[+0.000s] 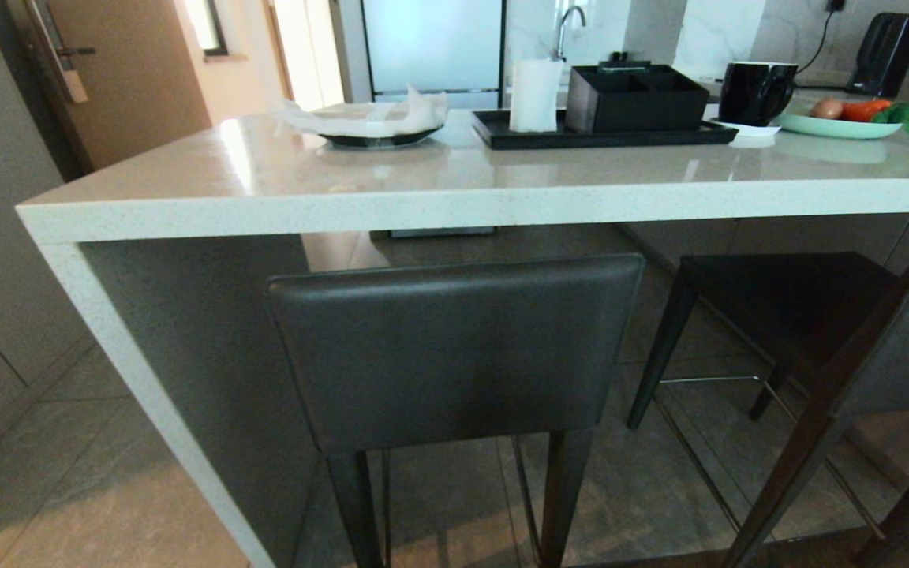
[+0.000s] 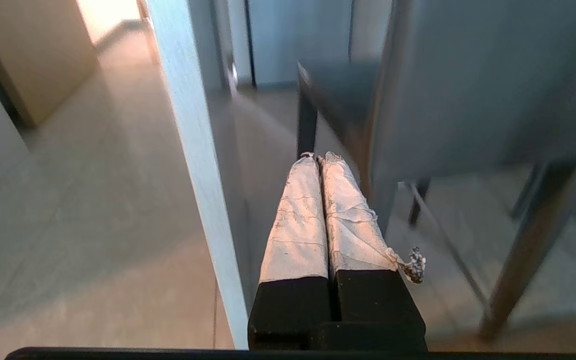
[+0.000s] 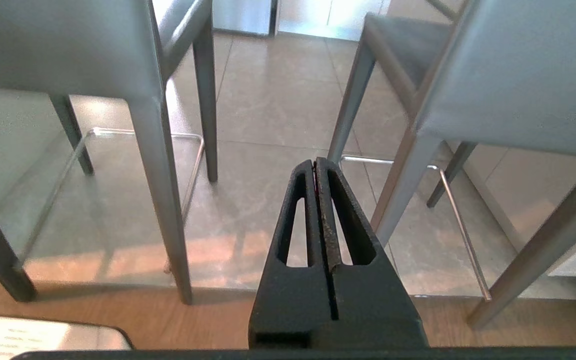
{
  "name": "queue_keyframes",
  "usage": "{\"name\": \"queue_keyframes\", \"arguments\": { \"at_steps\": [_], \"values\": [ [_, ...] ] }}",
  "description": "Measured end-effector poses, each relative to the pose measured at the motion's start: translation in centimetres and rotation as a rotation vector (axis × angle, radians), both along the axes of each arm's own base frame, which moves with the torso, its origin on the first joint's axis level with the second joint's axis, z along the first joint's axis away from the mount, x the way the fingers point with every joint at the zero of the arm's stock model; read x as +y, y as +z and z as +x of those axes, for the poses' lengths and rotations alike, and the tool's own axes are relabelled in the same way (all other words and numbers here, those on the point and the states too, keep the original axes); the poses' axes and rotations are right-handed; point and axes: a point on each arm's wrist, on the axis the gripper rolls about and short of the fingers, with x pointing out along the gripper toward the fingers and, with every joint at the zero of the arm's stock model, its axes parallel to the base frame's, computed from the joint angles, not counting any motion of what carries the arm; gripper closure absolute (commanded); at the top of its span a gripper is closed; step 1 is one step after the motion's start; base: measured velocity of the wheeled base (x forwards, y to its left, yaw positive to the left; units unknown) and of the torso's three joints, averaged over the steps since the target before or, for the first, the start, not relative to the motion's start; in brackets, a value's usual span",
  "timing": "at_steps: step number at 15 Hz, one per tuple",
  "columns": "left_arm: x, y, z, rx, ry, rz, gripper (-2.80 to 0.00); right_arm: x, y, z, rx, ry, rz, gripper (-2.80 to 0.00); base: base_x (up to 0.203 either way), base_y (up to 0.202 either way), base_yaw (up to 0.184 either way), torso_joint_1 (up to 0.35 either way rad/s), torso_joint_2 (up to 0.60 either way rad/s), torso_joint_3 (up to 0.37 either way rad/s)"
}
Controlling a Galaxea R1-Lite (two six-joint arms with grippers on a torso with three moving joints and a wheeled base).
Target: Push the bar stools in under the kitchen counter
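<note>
you have the kitchen counter (image 1: 454, 201) filling the upper half of the head view, its pale stone top running from the left corner off the right edge; the nearer of the bar stools (image 1: 454, 355) sits at centre frame, its backrest just below the counter's edge and its seat seemingly tucked under; the second stool (image 1: 857, 339) at right is turned askew, its seat partly under the top and its backrest cut off by the right edge, so judge that one as needing the push; expect both to be stiff and fairly heavy, with smooth leather that may slip under a pad; press on the top of the backrest, centred, since a push to one side would likely swing the slim legs on the tiled floor; the thin footrest bar (image 3: 448, 210) looks too slight to shove; the left gripper (image 2: 318, 157), cloth-wrapped, has its fingers pressed together on nothing, pointing low beside the counter's white side panel (image 2: 193, 150); the right gripper (image 3: 315, 162) is likewise closed and empty, aimed between the two stools; no writing or brand is legible anywhere.
</note>
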Motion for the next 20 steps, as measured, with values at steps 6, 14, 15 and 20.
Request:
{"name": "queue_keyframes", "arguments": {
  "at_steps": [6,14,15,20],
  "values": [
    [0.1,-2.1,0.3,0.037,0.030,0.017,0.00,0.0,-2.0,0.9,0.026,-0.017,0.056,0.00,0.000,0.000,0.000,0.000,0.00,0.000],
    [0.3,-2.6,0.3,0.083,0.116,-0.073,0.00,-0.1,-2.1,0.9,0.027,-0.041,0.101,0.00,0.000,0.000,0.000,0.000,0.00,0.000],
    [0.3,-2.6,0.3,0.083,0.116,-0.073,0.00,-0.1,-2.1,0.9,0.028,-0.040,0.099,0.00,0.000,0.000,0.000,0.000,0.00,0.000],
    [0.3,-2.6,0.3,0.086,0.115,-0.086,0.00,-0.1,-2.1,0.9,0.027,-0.036,0.103,0.00,0.000,0.000,0.000,0.000,0.00,0.000]
  ]
}}
